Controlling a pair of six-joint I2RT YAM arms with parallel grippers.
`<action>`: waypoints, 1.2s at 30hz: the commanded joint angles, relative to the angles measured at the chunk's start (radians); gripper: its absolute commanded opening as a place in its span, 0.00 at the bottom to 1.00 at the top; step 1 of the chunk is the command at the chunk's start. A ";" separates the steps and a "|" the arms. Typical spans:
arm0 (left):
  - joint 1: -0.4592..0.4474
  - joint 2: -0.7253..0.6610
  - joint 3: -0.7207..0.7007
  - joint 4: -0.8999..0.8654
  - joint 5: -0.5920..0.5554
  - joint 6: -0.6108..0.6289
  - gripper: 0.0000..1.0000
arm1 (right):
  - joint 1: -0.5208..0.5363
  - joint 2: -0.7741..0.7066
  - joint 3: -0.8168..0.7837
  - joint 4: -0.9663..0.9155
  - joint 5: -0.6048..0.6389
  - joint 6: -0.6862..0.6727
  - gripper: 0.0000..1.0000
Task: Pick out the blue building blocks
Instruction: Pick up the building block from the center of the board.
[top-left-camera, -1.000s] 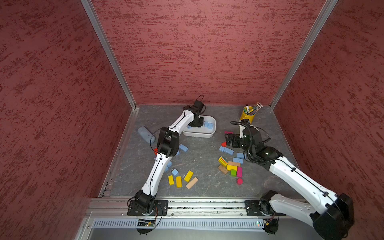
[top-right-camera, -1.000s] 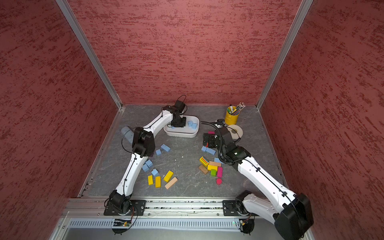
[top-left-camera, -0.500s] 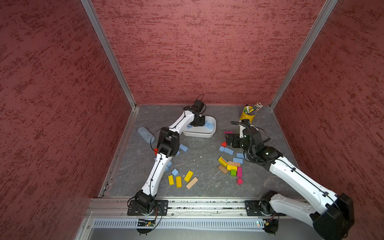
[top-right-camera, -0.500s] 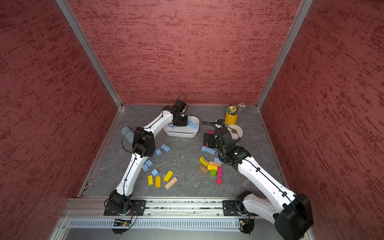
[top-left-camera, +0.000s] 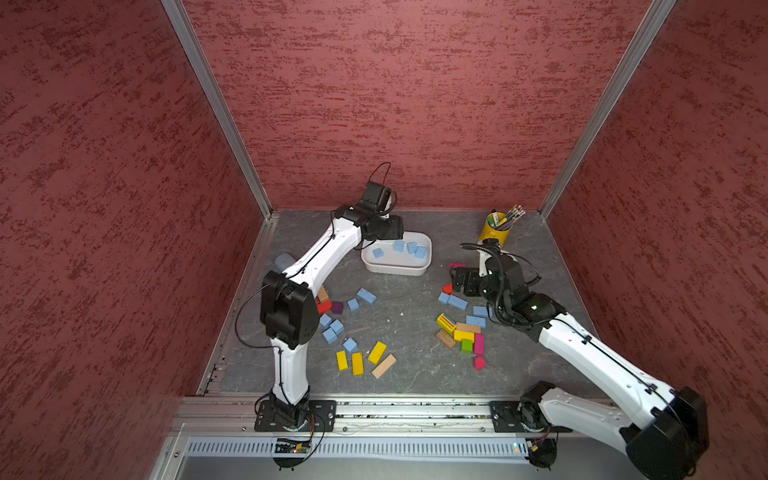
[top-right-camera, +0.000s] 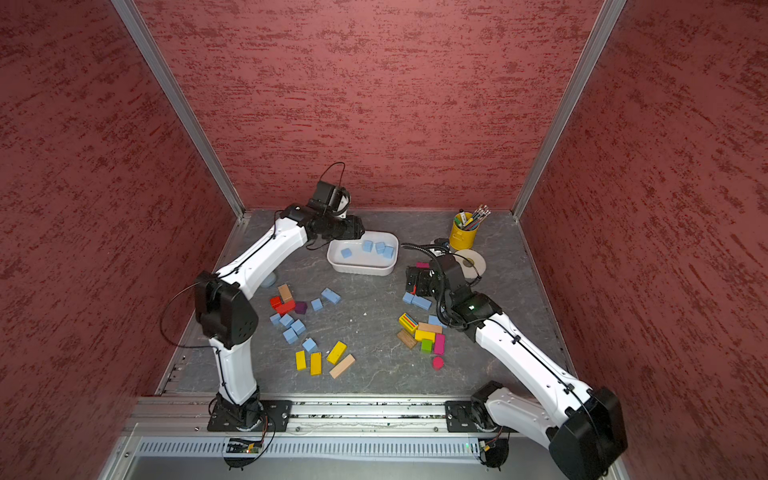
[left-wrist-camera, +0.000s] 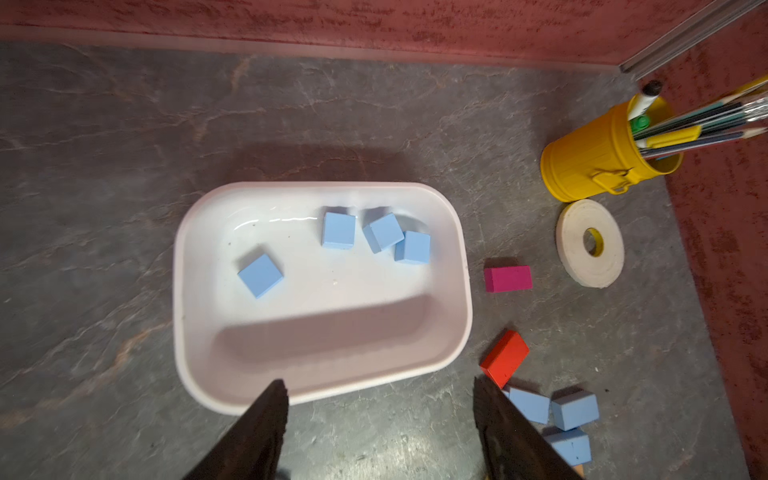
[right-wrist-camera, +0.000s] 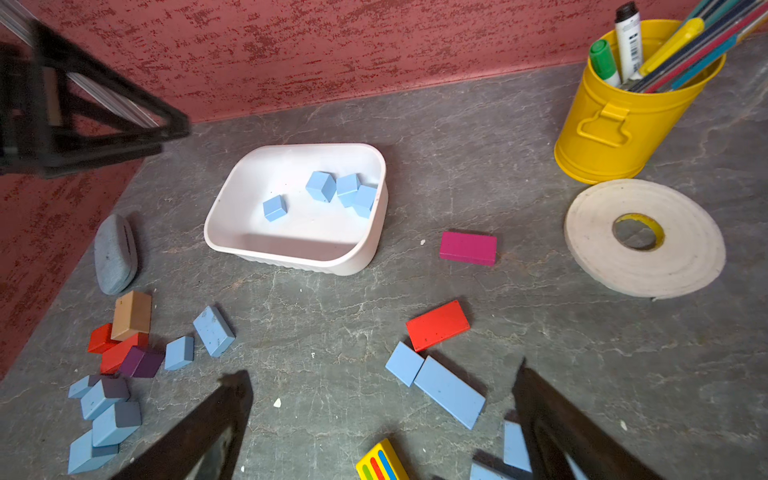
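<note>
Lab test cell, red textured walls (top-left-camera: 415, 104), aluminium frame (top-left-camera: 215, 104)

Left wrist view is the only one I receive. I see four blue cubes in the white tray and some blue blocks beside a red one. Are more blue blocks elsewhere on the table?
Observer: Yes, several blue blocks lie clustered beside the left arm's elbow, near a purple block.
Operator: Where is the right gripper?
Observer: The right gripper is open and empty, pointed at the long blue brick next to that red block.
Operator: Anything else near the left arm?
Observer: A grey oval pad lies at the left edge of the table.
</note>
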 joint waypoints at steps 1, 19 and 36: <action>-0.008 -0.127 -0.150 0.038 -0.036 -0.004 0.76 | -0.003 -0.004 0.020 0.008 -0.034 0.015 0.99; 0.035 -0.834 -0.802 -0.093 -0.193 -0.227 1.00 | -0.003 0.046 0.041 0.035 -0.181 0.040 0.99; 0.173 -0.904 -1.059 -0.075 -0.149 -0.587 1.00 | -0.003 0.042 0.030 0.035 -0.174 0.039 0.99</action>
